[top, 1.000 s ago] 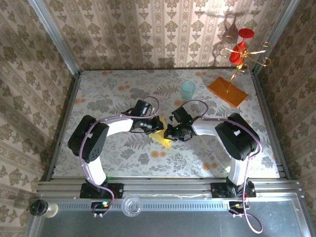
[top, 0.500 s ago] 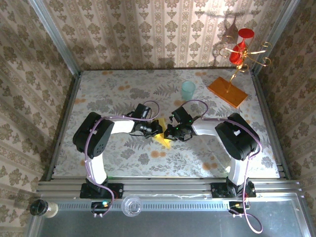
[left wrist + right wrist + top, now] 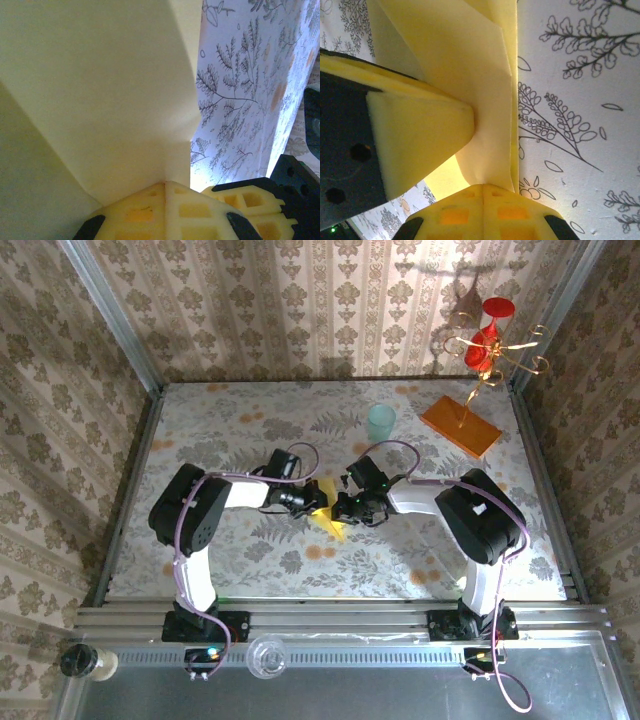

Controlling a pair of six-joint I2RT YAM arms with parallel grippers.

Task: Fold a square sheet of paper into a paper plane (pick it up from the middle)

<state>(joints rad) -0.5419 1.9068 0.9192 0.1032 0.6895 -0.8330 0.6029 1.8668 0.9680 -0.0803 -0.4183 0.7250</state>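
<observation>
The yellow sheet of paper [image 3: 331,523] is folded into a narrow, pointed, plane-like shape at the middle of the table. It is pinched between both grippers, its point towards the near edge. My left gripper [image 3: 313,502] is shut on its left side. In the left wrist view the creased paper [image 3: 100,100] rises from my closed left gripper [image 3: 166,183]. My right gripper [image 3: 343,508] is shut on the right side. In the right wrist view the layered paper [image 3: 480,75] runs up from the closed right gripper [image 3: 484,186], with the left gripper's foam pad [image 3: 415,140] pressed against it.
A pale teal cup [image 3: 381,423] stands behind the grippers. At the back right, an orange slab [image 3: 458,426] carries a gold stand with red glasses [image 3: 488,335]. The floral tabletop [image 3: 220,430] is enclosed by patterned walls, with a metal rail along the near edge.
The left arm has swung its elbow forward and its gripper has moved down a little. The right gripper has stayed in place. Both stay shut on the paper.
</observation>
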